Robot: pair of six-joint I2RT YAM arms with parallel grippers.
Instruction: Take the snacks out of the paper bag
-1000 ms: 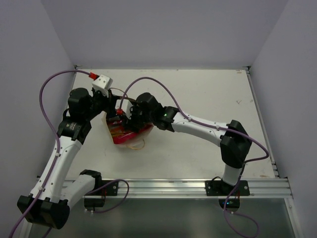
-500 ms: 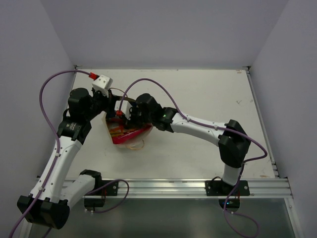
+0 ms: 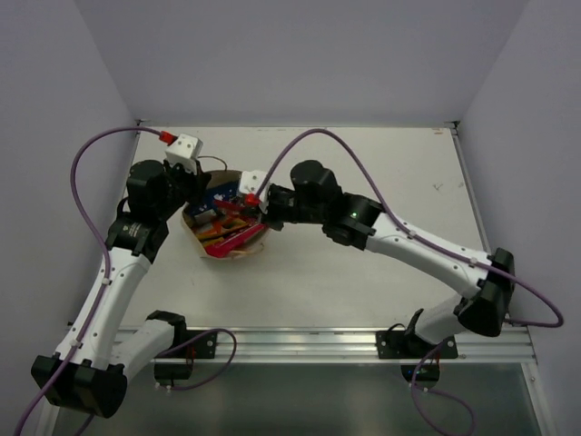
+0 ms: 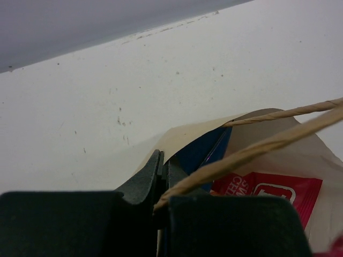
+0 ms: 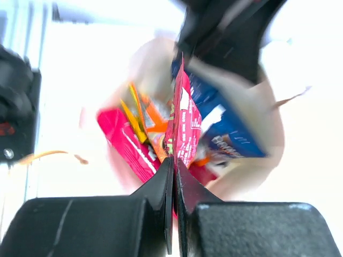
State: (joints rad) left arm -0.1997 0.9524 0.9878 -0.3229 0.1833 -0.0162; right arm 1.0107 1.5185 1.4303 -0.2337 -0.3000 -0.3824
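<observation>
The paper bag (image 3: 234, 254) stands left of the table's middle with its mouth open toward the camera. My left gripper (image 3: 198, 193) is shut on the far rim of the paper bag (image 4: 187, 134); the jaws (image 4: 163, 163) pinch the paper flat. My right gripper (image 3: 257, 205) is shut on a thin red snack packet (image 5: 185, 123), held edge-on above the bag's mouth, fingertips (image 5: 174, 163) pressed together. Inside lie a blue chip bag (image 5: 228, 136), a pink bag (image 5: 126, 144) and a slim yellow bar (image 5: 128, 113). The blue bag (image 4: 203, 152) leans on the rim.
A brown string handle (image 4: 278, 142) crosses in front of the left wrist camera. Another loose handle (image 5: 48, 156) lies on the table beside the bag. Purple cables (image 3: 91, 159) arc over both arms. Grey walls enclose the white table (image 3: 381, 163) on three sides.
My right gripper shut on the red packet inside the bag and rose above the bag's mouth with it. The bag's mouth now shows wider. The left gripper kept its hold.
</observation>
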